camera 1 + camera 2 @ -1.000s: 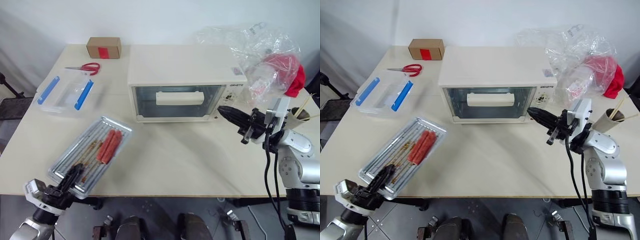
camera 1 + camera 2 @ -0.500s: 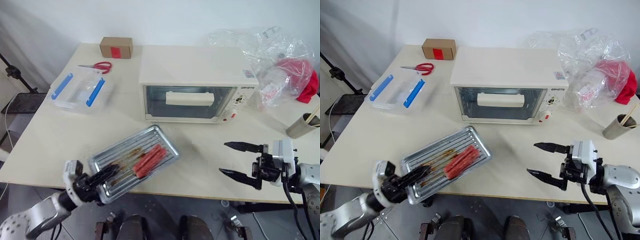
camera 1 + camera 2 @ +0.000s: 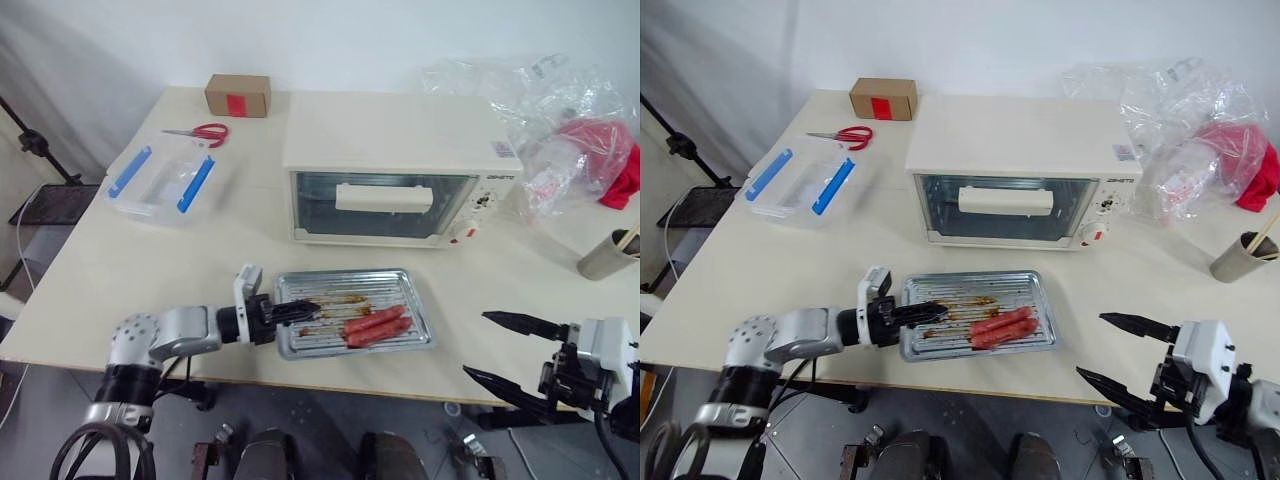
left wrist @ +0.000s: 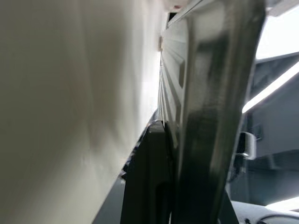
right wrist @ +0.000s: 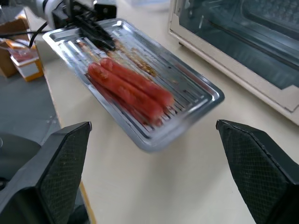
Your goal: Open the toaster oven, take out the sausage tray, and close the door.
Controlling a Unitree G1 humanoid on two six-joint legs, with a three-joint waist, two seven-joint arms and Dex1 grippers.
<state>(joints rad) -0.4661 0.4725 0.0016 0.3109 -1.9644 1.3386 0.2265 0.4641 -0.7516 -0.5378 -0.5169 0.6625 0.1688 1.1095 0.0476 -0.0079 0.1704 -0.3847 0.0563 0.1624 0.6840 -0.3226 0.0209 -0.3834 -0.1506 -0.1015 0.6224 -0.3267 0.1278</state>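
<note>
Tray swung in front of the toaster oven [image 3: 402, 168] since 1s ago; left end effector [image 3: 928, 314] clamped on sausage tray [image 3: 975, 313], right end effector [image 3: 1120, 357] now apart. Door [image 3: 383, 205] shut, job nrly done imo.

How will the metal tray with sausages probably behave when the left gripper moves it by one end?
The sausage tray looks like thin ribbed metal, so probably stiff and light. The left gripper is shut on one short edge, so the far end may sag or swing. The sausages lie loose among grease marks; they could roll or slide if it tilts.
</note>
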